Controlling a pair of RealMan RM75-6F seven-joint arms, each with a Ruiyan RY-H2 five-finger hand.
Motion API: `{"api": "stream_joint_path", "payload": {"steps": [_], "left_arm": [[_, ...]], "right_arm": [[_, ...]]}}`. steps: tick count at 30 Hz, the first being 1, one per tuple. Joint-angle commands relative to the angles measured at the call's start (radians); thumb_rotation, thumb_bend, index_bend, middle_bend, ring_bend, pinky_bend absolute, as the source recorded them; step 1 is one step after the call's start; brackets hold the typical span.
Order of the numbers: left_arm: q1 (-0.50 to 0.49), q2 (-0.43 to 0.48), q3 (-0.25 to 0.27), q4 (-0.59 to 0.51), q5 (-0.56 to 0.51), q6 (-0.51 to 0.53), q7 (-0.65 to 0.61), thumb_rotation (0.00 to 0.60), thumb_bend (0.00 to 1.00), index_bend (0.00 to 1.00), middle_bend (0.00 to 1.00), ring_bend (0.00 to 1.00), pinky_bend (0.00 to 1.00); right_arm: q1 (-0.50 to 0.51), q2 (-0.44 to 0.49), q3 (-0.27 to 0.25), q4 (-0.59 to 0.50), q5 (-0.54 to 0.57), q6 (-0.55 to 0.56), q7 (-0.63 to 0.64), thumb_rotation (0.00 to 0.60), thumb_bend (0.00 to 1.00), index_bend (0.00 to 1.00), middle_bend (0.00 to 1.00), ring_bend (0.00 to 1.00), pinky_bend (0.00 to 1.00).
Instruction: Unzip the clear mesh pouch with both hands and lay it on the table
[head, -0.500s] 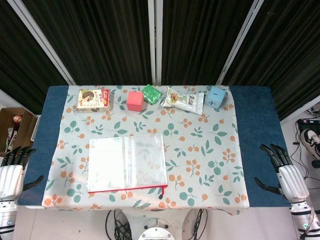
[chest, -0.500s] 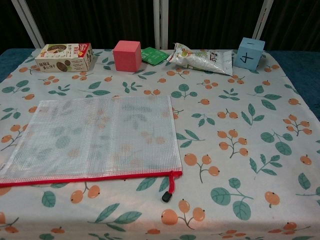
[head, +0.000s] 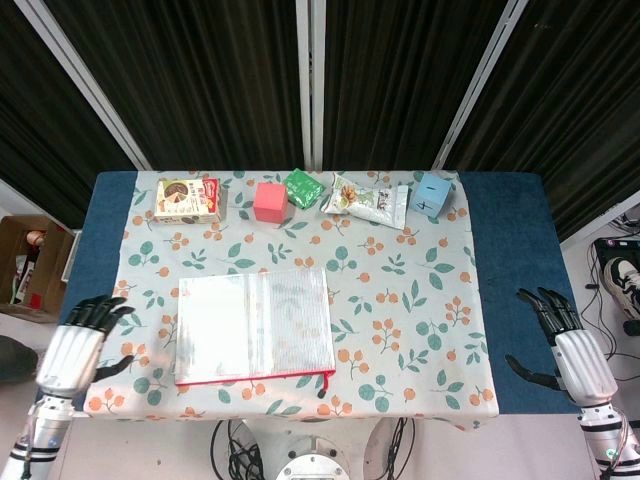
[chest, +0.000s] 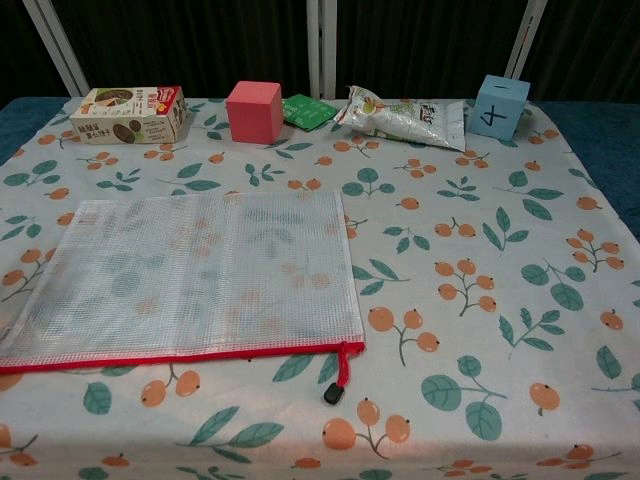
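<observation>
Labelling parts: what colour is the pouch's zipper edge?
Red zipper edge, with a black pull tab; clearest in chest view.

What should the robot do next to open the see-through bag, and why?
Probably reach the left hand in to the zipper pull at the clear mesh pouch's near right corner. Both hands are open at the table edges, and the left hand is already moving in.

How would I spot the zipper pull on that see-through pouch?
On the floral tablecloth, find the clear mesh pouch lying flat near the front edge. Follow its red zipper edge to the right corner. There a short red cord ends in a small black zipper pull, the only black bit nearby.
</observation>
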Motion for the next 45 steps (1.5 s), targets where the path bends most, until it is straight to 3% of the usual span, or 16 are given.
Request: {"api": "stream_joint_path", "payload": {"steps": [1,7,12,18,22,32,45], "left_arm": [[-0.143,-0.048,0.013,-0.020,0.151,-0.169,0.067,0.600,0.09,0.32,0.23,0.18,0.23],[-0.327,-0.197,0.006,0.060,0.286,-0.381,0.085,0.600,0.12,0.38,0.24,0.18,0.23],[-0.430,-0.322,-0.020,0.139,0.296,-0.501,0.099,0.600,0.12,0.38,0.24,0.18,0.22],[-0.488,-0.426,-0.041,0.201,0.267,-0.571,0.147,0.600,0.12,0.38,0.23,0.17,0.21],[-0.517,-0.458,-0.049,0.183,0.232,-0.640,0.207,0.600,0.14,0.38,0.21,0.16,0.21],[-0.573,-0.501,-0.127,0.120,0.052,-0.797,0.373,0.600,0.18,0.43,0.21,0.16,0.21],[-0.600,-0.501,-0.149,0.037,-0.113,-0.835,0.527,0.600,0.22,0.45,0.21,0.16,0.20]], "right_arm": [[-0.003,0.007,-0.004,-0.011,-0.011,0.006,-0.010,0.600,0.14,0.00,0.15,0.00,0.01],[-0.007,0.008,-0.010,-0.021,-0.020,0.012,-0.021,0.600,0.14,0.00,0.15,0.00,0.01],[-0.019,0.006,-0.014,-0.019,-0.013,0.023,-0.025,0.600,0.14,0.00,0.15,0.00,0.01],[-0.025,0.002,-0.014,-0.013,0.003,0.019,-0.024,0.600,0.14,0.00,0.15,0.00,0.01],[-0.024,0.000,-0.011,-0.010,0.011,0.013,-0.024,0.600,0.14,0.00,0.15,0.00,0.01],[-0.018,-0.014,-0.005,0.011,0.025,-0.002,-0.011,0.600,0.14,0.00,0.15,0.00,0.01],[-0.013,-0.023,-0.003,0.032,0.032,-0.015,0.005,0.600,0.14,0.00,0.15,0.00,0.01]]}}
